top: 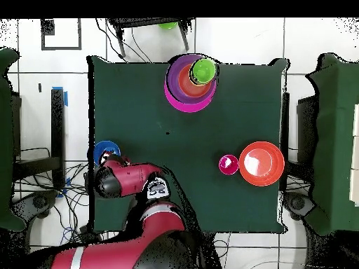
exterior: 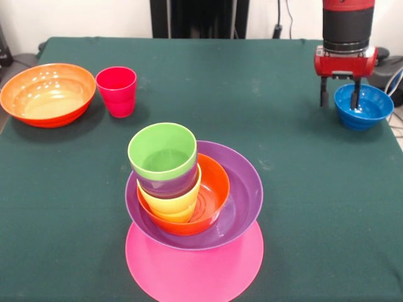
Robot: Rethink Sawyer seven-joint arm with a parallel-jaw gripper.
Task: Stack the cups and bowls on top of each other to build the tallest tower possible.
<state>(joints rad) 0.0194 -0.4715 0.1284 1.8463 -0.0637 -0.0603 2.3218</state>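
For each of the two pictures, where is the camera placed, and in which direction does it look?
Front view: across the table from the robot, facing it; the gripper hangs with one finger inside the small blue bowl.
Overhead view: above the table, looking straight down; the red arm enters from the bottom.
Both show the tower, the red cup, the large orange bowl.

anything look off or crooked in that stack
Yes. The three nested cups, green cup on top, sit pushed to one side of the small orange bowl and lean against its rim, not centred. That bowl is also off-centre in the purple bowl. Nothing looks spilled or damaged.
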